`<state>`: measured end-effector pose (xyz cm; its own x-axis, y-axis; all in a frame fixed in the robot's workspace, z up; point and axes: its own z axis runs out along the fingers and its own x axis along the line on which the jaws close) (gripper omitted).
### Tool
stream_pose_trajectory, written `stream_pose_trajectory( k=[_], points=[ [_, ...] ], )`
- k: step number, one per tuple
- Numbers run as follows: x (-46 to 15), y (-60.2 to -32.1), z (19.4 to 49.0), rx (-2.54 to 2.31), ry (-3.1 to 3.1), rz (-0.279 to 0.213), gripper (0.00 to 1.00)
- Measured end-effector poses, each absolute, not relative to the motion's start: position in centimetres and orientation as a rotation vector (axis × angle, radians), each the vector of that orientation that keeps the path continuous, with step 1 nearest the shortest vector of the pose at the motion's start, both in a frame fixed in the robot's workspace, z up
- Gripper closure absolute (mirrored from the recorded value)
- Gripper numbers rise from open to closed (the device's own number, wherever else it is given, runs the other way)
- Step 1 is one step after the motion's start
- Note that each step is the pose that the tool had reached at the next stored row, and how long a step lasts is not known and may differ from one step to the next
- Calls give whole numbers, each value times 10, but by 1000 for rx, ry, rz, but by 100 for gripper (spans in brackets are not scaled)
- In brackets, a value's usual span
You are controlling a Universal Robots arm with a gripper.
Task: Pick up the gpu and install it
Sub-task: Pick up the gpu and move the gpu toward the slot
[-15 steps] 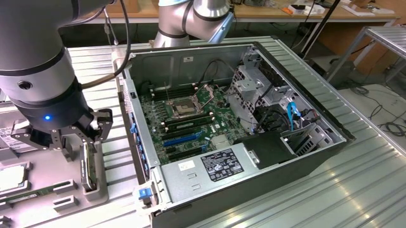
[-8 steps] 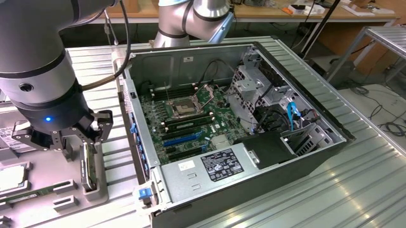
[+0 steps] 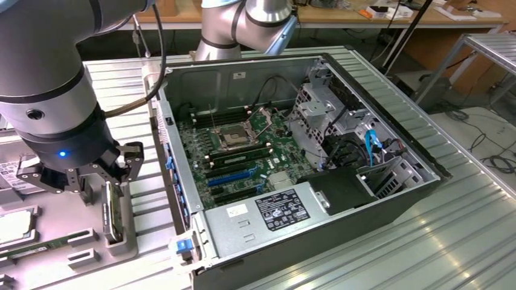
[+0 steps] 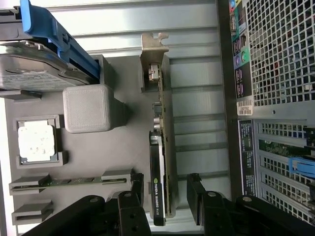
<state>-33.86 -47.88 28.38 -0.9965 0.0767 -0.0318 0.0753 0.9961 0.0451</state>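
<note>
Straddling the gpu [image 4: 165, 142], the gripper [image 4: 166, 181] hangs with its two black fingers [image 4: 199, 196] spread wide, one on each side of the card and neither clamped on it. The gpu stands on edge in a slot of the grey tray [image 4: 130, 132], just beside the open computer case [image 4: 275, 49]. Its black shroud reads "NVIDIA QUADRO"; the model code after that is unclear. The tray also carries one hard drive [image 4: 34, 69] in a blue carrier [image 4: 54, 34], one processor chip [image 4: 37, 141] and one memory stick [image 4: 69, 182]. The print on the power supply label [image 3: 278, 209] is too small to read.
</note>
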Motion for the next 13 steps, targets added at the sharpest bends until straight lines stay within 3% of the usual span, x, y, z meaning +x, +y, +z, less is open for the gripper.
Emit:
stream_pose_trajectory(
  k=[13],
  points=[
    [-339,-479,281,118,3105,68,52]
  ],
)
